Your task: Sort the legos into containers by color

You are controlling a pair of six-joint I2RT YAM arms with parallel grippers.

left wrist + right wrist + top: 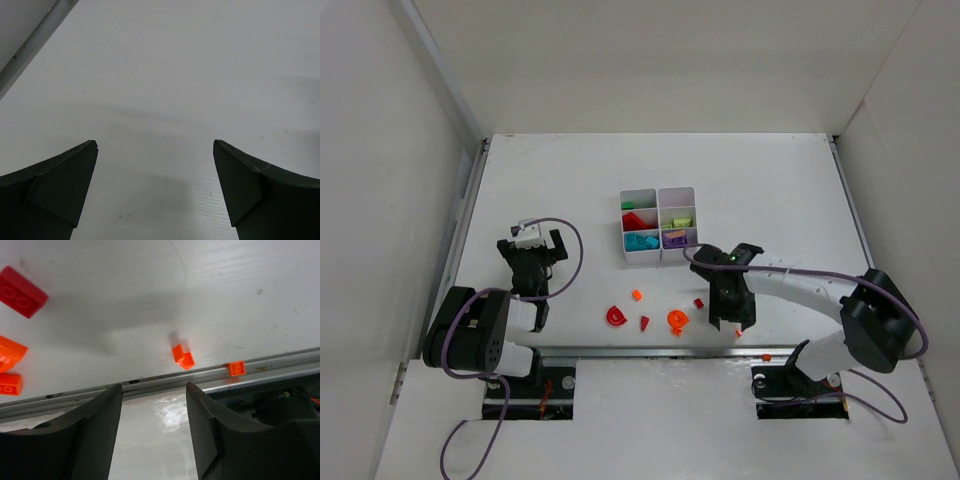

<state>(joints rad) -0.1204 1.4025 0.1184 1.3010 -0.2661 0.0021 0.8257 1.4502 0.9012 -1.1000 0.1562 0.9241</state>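
The white containers [658,193] stand at mid-table; their compartments hold green, red, teal, lime and purple legos. Loose on the table in front lie a red arch [616,316], a small orange piece [637,294], an orange round piece [678,319] and small red bricks [699,302]. My right gripper [730,325] hovers open near the front edge, nothing between its fingers [154,387]. Just beyond its tips lies a small orange lego [183,356], and an orange stud [236,368] sits on the metal rail. My left gripper [532,245] stands wide open over bare table [155,145].
A metal rail [280,372] runs along the table's front edge, with a lower ledge beyond it. A red brick [21,291] and orange pieces [9,354] lie left of the right gripper. White walls enclose the table on three sides.
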